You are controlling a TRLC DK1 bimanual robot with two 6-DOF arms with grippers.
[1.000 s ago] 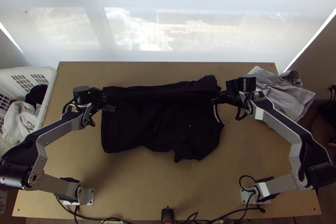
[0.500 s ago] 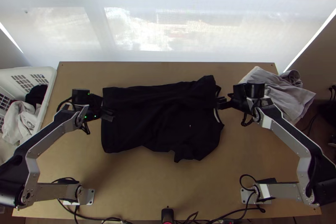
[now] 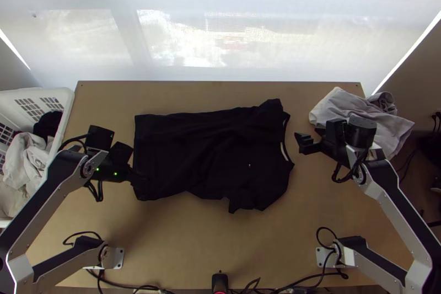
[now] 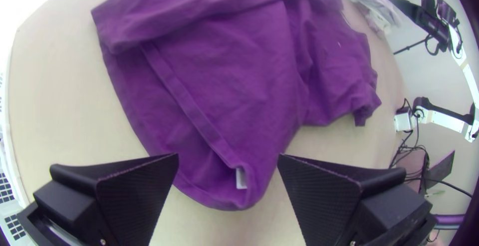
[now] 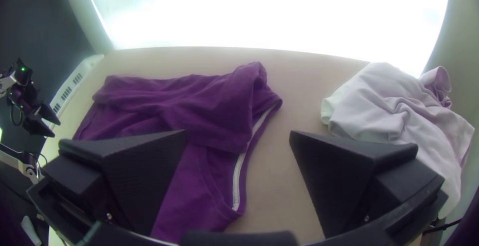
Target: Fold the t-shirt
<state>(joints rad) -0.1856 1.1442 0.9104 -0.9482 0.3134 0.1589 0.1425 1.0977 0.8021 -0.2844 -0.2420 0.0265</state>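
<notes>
Top view: tee (image 3: 212,156) flat mid table (image 3: 182,255), far side folded in; 1st fold prob. done. L gripper (image 4: 228,157) wide, at hem corner (image 4: 222,200); R gripper (image 5: 238,133) wide too, nr collar (image 5: 236,183). Next, I'd guess: pinch near edge (image 3: 212,193), fold up & over.

Daylight glows through a pale blind (image 3: 286,40) behind the table (image 3: 193,244).

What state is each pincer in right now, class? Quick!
Left pincer: open, holding nothing, at a corner of the shirt.
Right pincer: open, holding nothing, near the shirt's neck end.
</notes>
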